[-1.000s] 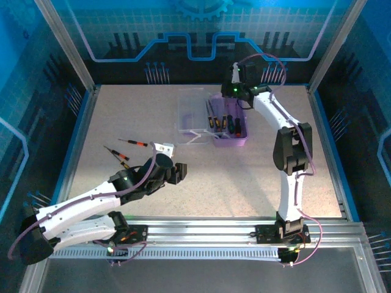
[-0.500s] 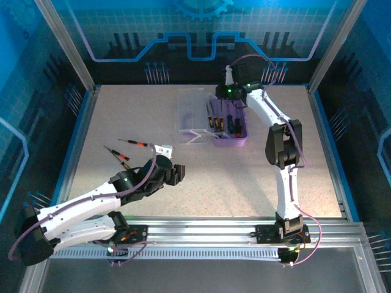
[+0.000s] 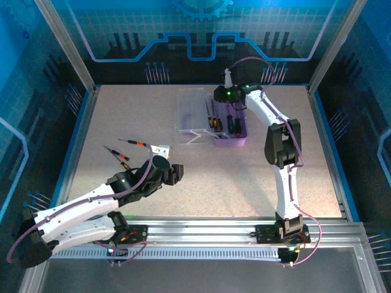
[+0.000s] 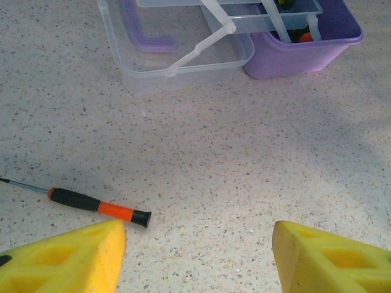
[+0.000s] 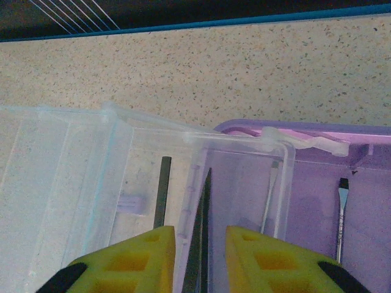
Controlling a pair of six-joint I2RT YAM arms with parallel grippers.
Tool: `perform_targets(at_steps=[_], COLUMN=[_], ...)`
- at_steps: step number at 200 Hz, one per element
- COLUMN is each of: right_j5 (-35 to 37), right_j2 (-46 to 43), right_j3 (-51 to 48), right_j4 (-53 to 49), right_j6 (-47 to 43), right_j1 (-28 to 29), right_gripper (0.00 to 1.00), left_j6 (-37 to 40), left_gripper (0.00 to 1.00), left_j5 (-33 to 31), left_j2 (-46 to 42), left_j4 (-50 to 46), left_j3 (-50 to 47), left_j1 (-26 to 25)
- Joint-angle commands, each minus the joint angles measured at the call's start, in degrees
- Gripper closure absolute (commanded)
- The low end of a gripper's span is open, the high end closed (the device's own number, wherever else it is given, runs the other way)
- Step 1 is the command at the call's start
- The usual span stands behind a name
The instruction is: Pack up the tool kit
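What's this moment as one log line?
left tool: open, near loose screwdriver | right tool: opening over case | packing unfinished

Left wrist view. The left gripper (image 4: 198, 238) stands with its jaws spread wide, its two yellow fingers (image 4: 67, 256) at the lower corners and bare speckled tabletop (image 4: 244, 159) between them. A screwdriver (image 4: 98, 206) lies flat on the tabletop just ahead of the left-hand finger, apart from it. Its black cap points toward the gap between the jaws; the orange-and-black grip and thin shaft run away to the left. Well ahead of the jaws sits the opened case. Its clear lid (image 4: 201, 64) lies ahead of the gap, with the purple handle (image 4: 146, 36) seen through it. The purple base (image 4: 299, 55) adjoins the lid, ahead of the right-hand finger.
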Motion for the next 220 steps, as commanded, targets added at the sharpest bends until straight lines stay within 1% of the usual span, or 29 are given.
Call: perform_targets(at_steps=[1, 14, 22, 35, 54, 77, 108, 132, 144, 149, 156, 162, 170, 176, 187, 208, 220], right_j5=[-0.9, -0.9, -0.9, -0.7, 0.1, 2.4, 9.4, 12.6, 14.0, 14.3, 16.1, 17.0, 16.1, 16.7, 19.6, 21.1, 21.2], right_j2=[-6.4, -9.6, -12.1, -16.6, -23.7, -34.1, -45.8, -53.7, -56.2, -57.0, -58.2, -59.0, -59.8, -60.7, -62.2, -62.5, -61.6], right_j3=[-2.8, -6.3, -9.4, -15.6, -25.9, -41.4, -60.0, -74.4, -79.0, -80.6, -82.8, -84.4, -86.6, -87.3, -88.6, -93.3, -93.7], right_j4=[1.7, 3.6, 5.7, 9.7, 15.7, 25.9, 34.9, 42.1, 43.3, 45.6, 46.6, 47.9, 50.7, 50.3, 49.5, 57.3, 58.9], right_j6=[0.7, 1.4, 1.9, 3.2, 6.1, 10.0, 11.3, 12.8, 11.8, 10.6, 9.2, 8.4, 5.8, 4.8, 4.7, 5.2, 5.9], right_j1=[0.4, 0.5, 0.5, 0.5, 0.6, 2.1, 6.3, 9.8, 11.8, 12.6, 13.8, 14.5, 14.9, 15.4, 16.4, 17.3, 17.4], right_gripper=[0.71, 0.71, 0.71, 0.72, 0.73, 0.74, 0.74, 0.73, 0.7, 0.68, 0.67, 0.65, 0.61, 0.59, 0.57, 0.55, 0.53], left_j6=[-2.3, -5.0, -6.9, -10.1, -14.3, -17.3, -18.2, -19.9, -20.6, -20.8, -20.8, -20.8, -21.4, -21.7, -22.0, -22.8, -22.1], left_gripper=[0.33, 0.28, 0.28, 0.28, 0.29, 0.31, 0.32, 0.32, 0.32, 0.33, 0.32, 0.32, 0.31, 0.3, 0.3, 0.28, 0.27], left_j5=[-2.9, -5.7, -7.4, -8.6, -8.1, -7.4, -7.8, -6.6, -4.8, -3.9, -2.9, -3.0, -3.3, -3.5, -3.6, -3.3, -2.4], left_j2=[-0.7, -0.7, -0.7, -0.8, -1.2, -1.6, -1.3, -1.2, -0.8, -0.4, 0.4, 1.3, 2.7, 3.6, 5.1, 6.9, 8.0], left_j4=[-1.9, -3.9, -5.3, -7.8, -10.2, -11.1, -10.2, -10.2, -9.5, -9.2, -8.9, -8.9, -9.5, -9.9, -10.1, -9.2, -7.7], left_j3=[-0.7, -0.4, -0.3, -0.3, -0.7, -1.3, -1.9, -2.3, -2.8, -2.9, -2.8, -2.6, -2.0, -1.6, -1.5, -2.8, -3.9], left_j1=[0.9, 1.5, 2.1, 4.2, 9.3, 15.4, 21.1, 26.8, 29.5, 30.6, 31.9, 32.7, 33.6, 34.2, 35.1, 37.0, 37.9])
